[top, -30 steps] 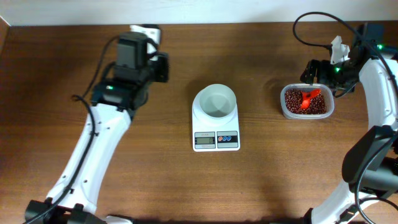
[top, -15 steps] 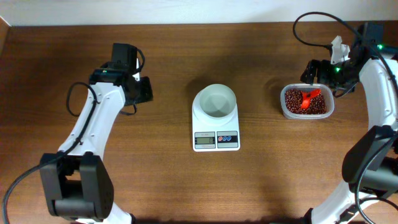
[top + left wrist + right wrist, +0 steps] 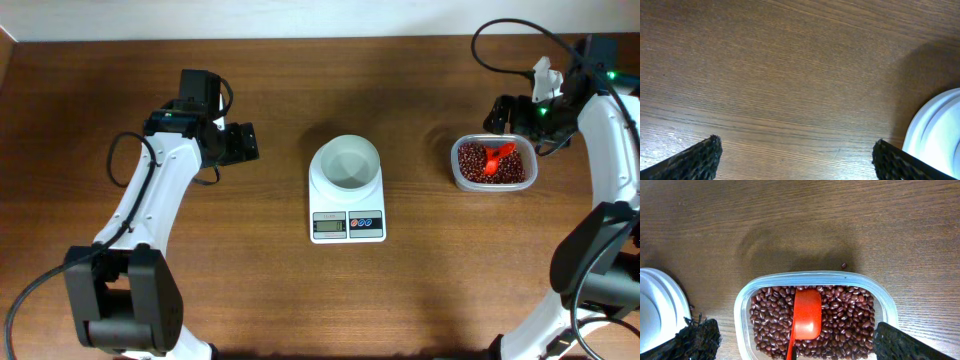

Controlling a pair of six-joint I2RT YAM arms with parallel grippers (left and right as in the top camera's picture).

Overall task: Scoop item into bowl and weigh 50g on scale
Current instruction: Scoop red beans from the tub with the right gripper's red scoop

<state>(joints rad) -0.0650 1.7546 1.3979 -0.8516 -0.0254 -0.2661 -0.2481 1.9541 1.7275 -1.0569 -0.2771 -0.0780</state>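
Wooden surface bore the scale and empty bowl — scooping unbegun; left fingers and right fingers gaped empty; the scoop in the beans needed gripping next.

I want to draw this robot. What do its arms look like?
Both arms have long white tubes joined by chunky black blocks. The left arm and right arm each show a tiny green light and looping black cables. The left end effector and right end effector have black fingers with bumpy pads.
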